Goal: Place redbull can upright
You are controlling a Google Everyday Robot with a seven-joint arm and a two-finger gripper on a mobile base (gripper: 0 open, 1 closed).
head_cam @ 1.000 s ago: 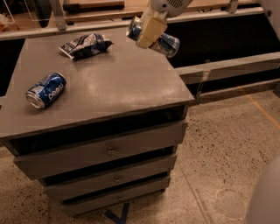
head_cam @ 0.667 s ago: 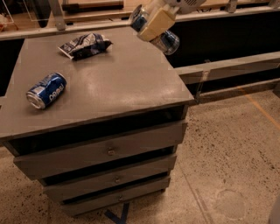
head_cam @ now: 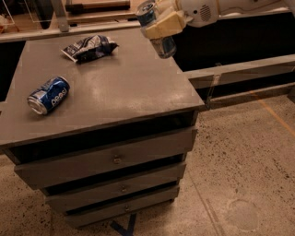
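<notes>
My claw [head_cam: 159,26] sits at the top of the view, above the far right edge of the counter [head_cam: 115,87]. Its fingers [head_cam: 169,22] are blocky and pale cream-yellow, with flat faces and softly rounded edges. Behind them my wrist [head_cam: 200,10] is a rounded, glossy white housing, with a small patch of dark dots like a grille on its side. A smooth white arm link [head_cam: 249,4] runs from it to the right edge.

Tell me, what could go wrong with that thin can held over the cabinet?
The gripper holds the redbull can tilted in the air; released like this, it would likely topple and roll. It hangs near the far right edge of the cabinet top, so it might drop off the side.
</notes>
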